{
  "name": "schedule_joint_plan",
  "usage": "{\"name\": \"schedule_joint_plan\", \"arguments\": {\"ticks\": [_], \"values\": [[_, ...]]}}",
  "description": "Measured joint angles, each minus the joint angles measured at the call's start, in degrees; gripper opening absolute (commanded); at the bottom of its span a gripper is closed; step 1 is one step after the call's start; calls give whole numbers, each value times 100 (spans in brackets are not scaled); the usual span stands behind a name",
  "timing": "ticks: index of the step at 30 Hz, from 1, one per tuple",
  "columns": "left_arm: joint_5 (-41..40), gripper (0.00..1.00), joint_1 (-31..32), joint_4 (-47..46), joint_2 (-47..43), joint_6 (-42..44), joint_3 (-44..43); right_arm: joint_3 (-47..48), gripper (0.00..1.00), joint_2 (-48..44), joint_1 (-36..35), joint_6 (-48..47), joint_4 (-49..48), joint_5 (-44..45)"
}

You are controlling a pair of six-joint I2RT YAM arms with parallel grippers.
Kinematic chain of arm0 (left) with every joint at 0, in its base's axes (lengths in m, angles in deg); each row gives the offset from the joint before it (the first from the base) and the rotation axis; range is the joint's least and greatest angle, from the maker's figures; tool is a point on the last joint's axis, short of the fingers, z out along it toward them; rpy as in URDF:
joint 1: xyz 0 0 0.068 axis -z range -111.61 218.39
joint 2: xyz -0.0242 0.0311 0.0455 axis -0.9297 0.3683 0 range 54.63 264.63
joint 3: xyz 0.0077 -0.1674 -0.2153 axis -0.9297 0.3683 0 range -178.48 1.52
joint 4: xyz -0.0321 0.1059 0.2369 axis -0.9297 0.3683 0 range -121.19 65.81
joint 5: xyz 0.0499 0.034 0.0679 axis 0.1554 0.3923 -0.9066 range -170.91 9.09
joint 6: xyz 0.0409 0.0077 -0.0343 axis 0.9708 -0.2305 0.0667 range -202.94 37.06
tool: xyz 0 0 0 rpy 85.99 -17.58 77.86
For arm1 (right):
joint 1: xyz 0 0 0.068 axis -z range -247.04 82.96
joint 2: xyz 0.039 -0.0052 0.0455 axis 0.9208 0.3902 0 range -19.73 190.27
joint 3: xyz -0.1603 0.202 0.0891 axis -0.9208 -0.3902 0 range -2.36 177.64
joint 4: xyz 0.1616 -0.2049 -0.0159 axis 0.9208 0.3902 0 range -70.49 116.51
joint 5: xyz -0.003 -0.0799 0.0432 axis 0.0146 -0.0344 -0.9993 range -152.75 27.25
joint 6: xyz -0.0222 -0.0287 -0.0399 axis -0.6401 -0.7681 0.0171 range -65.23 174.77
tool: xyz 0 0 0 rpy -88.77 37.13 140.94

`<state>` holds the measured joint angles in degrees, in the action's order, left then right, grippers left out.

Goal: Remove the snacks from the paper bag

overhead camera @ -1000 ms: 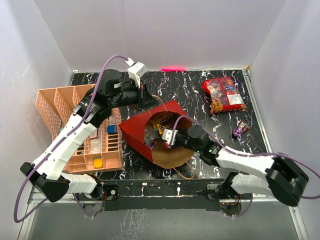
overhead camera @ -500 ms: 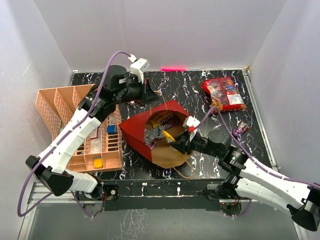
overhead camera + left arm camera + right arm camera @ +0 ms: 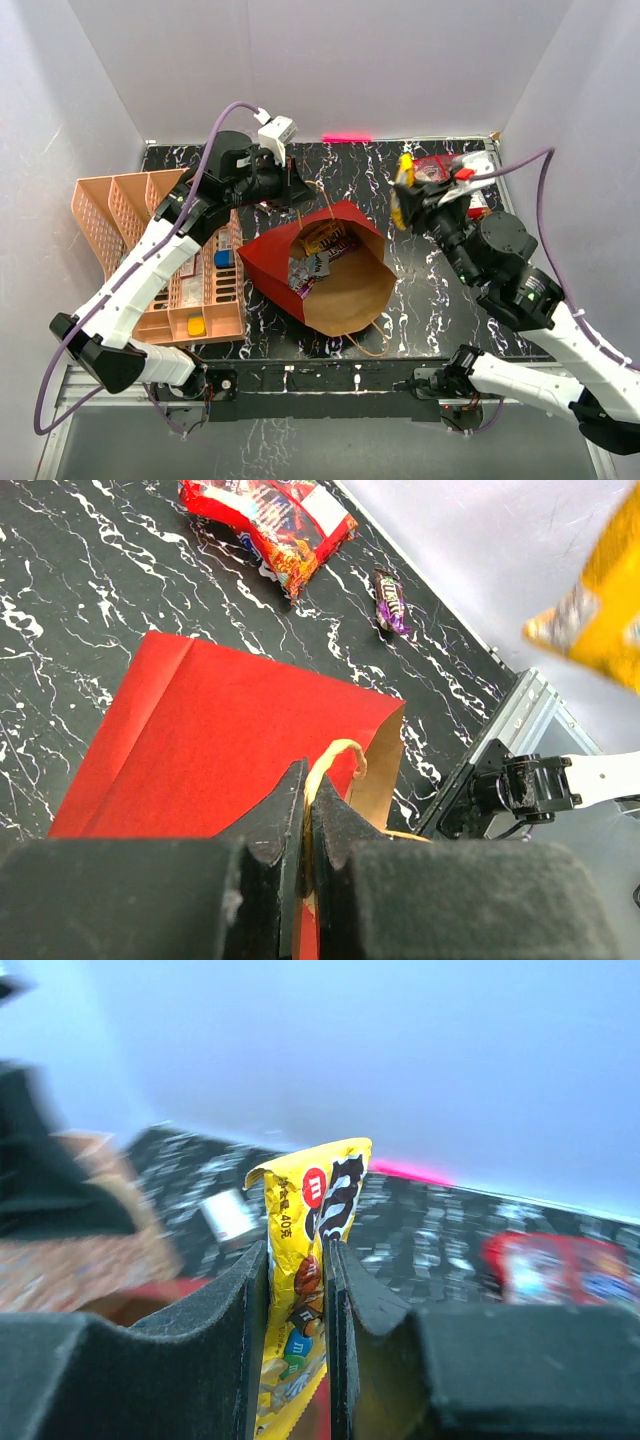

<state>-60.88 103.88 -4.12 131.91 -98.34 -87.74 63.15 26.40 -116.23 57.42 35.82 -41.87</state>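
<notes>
At the far left of the black marbled desk (image 3: pixel 380 165) stands a peach slotted tray (image 3: pixel 120 215), with a blue block (image 3: pixel 222 258) and a yellow block (image 3: pixel 196 326) in its near compartments.

Just right of the tray, the left hand (image 3: pixel 306 785) is pinched tight on the thin brown cord handle (image 3: pixel 335 755) of the red paper bag (image 3: pixel 275 262). The cord loops up between the fingers (image 3: pixel 278 810) at the bag's far rim. The bag lies on its side in the middle of the desk, below and to the right of this hand, with its brown mouth open toward the near edge. Several snacks lie inside it: brown and yellow packets (image 3: pixel 325 240) deep in, and a purple and silver wrapper (image 3: pixel 303 275) nearer the mouth.

Further right, the right hand (image 3: pixel 298 1255) is raised over the desk, well clear of the bag's mouth. It is closed narrow on a yellow M&M's packet (image 3: pixel 310 1190). The packet stands upright between the pads, its top sticking out past the fingertips.

Just beside that hand, toward the far right corner, one red snack bag lies flat on the desk, partly hidden by the arm in the top view. A purple bar (image 3: pixel 390 602) lies near it, apart from both hands.
</notes>
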Motion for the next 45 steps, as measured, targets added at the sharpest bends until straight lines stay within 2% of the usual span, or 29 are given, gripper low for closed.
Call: {"name": "schedule_joint_plan", "arguments": {"ticks": [5,7,9,15,17,20,25,32,35,42,43,45], "values": [[-61,0,0,4,-61,26,7,367,17,706,103,-531,15,2487],[-79,0,0,4,-81,37,13,367,17,1027,356,-651,66,2933],[-83,0,0,0,-96,42,28,332,17,1440,999,-629,205,2922],[-79,0,0,-9,-111,37,168,-299,17,2323,4037,417,573,1198],[-79,0,0,-2,-114,35,203,-721,17,2632,4837,905,522,389],[-79,0,0,-2,-118,37,214,-1427,17,3010,5670,1545,308,-730],[-83,0,0,-2,-136,39,214,-2319,17,3112,6583,2516,-35,-1950],[-83,0,0,-2,-186,39,251,-2518,20,3169,7079,3357,-881,-2474],[-83,0,0,0,-221,42,269,-2568,28,3388,7193,3499,-1163,-2614],[-90,0,0,0,-260,42,271,-2579,62,3648,7350,3412,-1235,-3106],[-94,0,0,0,-262,42,273,-2577,70,3630,7396,3364,-1226,-3211],[-96,0,0,0,-267,42,275,-2553,93,3536,7503,3250,-1141,-3471]]}}
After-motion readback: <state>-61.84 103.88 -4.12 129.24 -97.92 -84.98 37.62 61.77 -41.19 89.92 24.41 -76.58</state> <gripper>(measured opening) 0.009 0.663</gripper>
